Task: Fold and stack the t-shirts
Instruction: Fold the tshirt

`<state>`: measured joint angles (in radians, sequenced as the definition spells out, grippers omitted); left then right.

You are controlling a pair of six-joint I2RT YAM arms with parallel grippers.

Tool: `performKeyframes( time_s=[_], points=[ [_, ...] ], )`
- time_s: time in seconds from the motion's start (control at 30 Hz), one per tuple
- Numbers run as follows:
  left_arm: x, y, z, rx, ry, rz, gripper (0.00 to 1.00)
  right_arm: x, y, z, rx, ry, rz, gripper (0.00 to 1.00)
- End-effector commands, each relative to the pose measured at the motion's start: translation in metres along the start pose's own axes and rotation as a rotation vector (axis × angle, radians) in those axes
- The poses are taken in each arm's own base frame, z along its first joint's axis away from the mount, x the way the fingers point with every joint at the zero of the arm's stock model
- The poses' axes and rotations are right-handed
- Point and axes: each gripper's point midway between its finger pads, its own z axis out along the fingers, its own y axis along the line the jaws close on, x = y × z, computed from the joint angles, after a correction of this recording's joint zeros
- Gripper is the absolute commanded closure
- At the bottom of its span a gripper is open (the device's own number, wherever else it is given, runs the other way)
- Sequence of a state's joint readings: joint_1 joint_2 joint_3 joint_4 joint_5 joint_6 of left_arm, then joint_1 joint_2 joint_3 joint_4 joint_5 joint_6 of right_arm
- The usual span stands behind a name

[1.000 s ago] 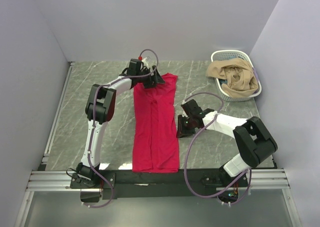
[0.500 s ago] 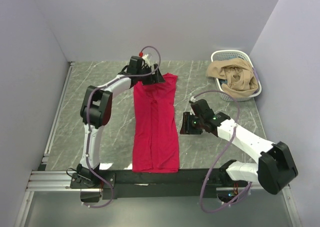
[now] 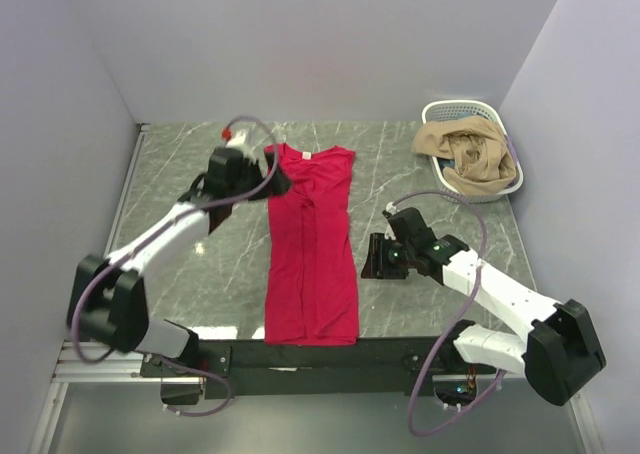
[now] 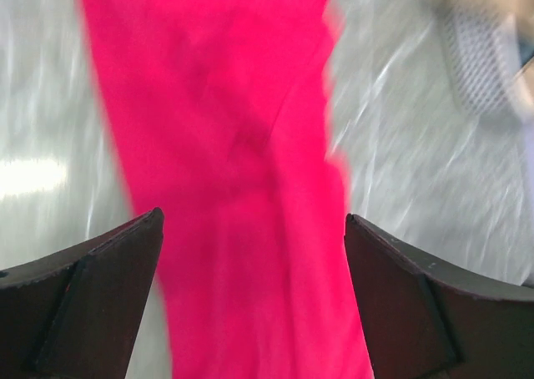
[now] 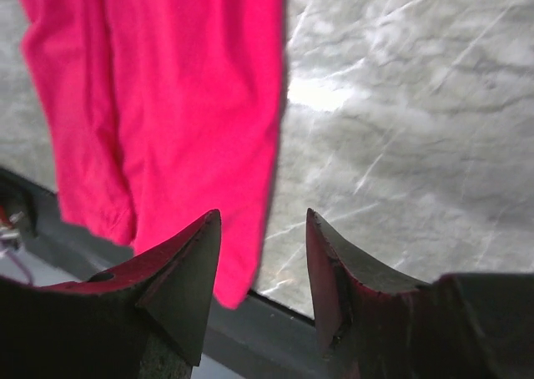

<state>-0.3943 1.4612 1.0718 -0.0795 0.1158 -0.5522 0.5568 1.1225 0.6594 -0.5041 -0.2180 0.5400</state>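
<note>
No writing could be read anywhere. The plain crimson-red cloth t-shirt [image 3: 310, 244] carried a small white neck label [image 3: 297, 155] — too small to make out.

Your left hand [image 3: 270, 180] sits at the end of an arm stretched forward, jaws spread wide. Your right hand [image 3: 372, 260] hangs low on an arm angled leftward, jaws partly apart.

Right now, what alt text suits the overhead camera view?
A red t-shirt, folded into a long narrow strip, lies flat on a grey marble table between the left arm and right arm. A white basket holding tan cloth sits at the far right corner.
</note>
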Motion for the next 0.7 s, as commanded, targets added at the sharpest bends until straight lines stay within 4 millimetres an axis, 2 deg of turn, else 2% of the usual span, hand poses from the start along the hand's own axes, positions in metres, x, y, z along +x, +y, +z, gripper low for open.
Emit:
performKeyframes(
  time_s=[0.0,0.03,0.07,0.1,0.13,0.2,0.23,0.3,0.43,0.53,0.63,0.67],
  points=[
    [0.06,0.011,-0.041,-0.015,0.074,-0.159,0.05,0.017,0.011,-0.008,-0.083,0.032,0.021,0.46],
    [0.086,0.02,-0.049,-0.037,0.121,-0.179,0.05,0.022,0.014,-0.01,-0.103,0.044,0.021,0.46],
    [0.088,0.013,-0.063,-0.018,0.105,-0.19,0.04,0.027,0.012,-0.011,-0.099,0.056,0.039,0.46],
    [0.102,0.009,-0.07,-0.019,0.123,-0.215,0.04,0.033,0.011,-0.012,-0.105,0.063,0.041,0.46],
    [0.123,0.016,-0.076,-0.036,0.157,-0.228,0.04,0.037,0.012,-0.013,-0.116,0.071,0.042,0.45],
    [0.138,0.008,-0.094,-0.016,0.171,-0.265,0.05,0.046,0.011,-0.015,-0.115,0.09,0.05,0.45],
    [0.15,0.012,-0.099,-0.029,0.189,-0.28,0.05,0.047,0.012,-0.018,-0.126,0.083,0.049,0.45],
    [0.16,0.007,-0.113,-0.022,0.196,-0.304,0.05,0.055,0.013,-0.02,-0.136,0.098,0.054,0.44],
    [0.184,0.013,-0.135,-0.057,0.24,-0.338,0.05,0.074,0.014,-0.02,-0.145,0.149,0.072,0.44],
    [0.206,0.017,-0.147,-0.082,0.301,-0.355,0.05,0.091,0.017,-0.017,-0.152,0.202,0.088,0.43],
    [0.22,0.03,-0.154,-0.155,0.327,-0.349,0.07,0.104,0.016,-0.015,-0.128,0.243,0.084,0.43],
    [0.227,0.026,-0.157,-0.147,0.347,-0.344,0.07,0.108,0.016,-0.015,-0.126,0.257,0.08,0.43]
  ],
)
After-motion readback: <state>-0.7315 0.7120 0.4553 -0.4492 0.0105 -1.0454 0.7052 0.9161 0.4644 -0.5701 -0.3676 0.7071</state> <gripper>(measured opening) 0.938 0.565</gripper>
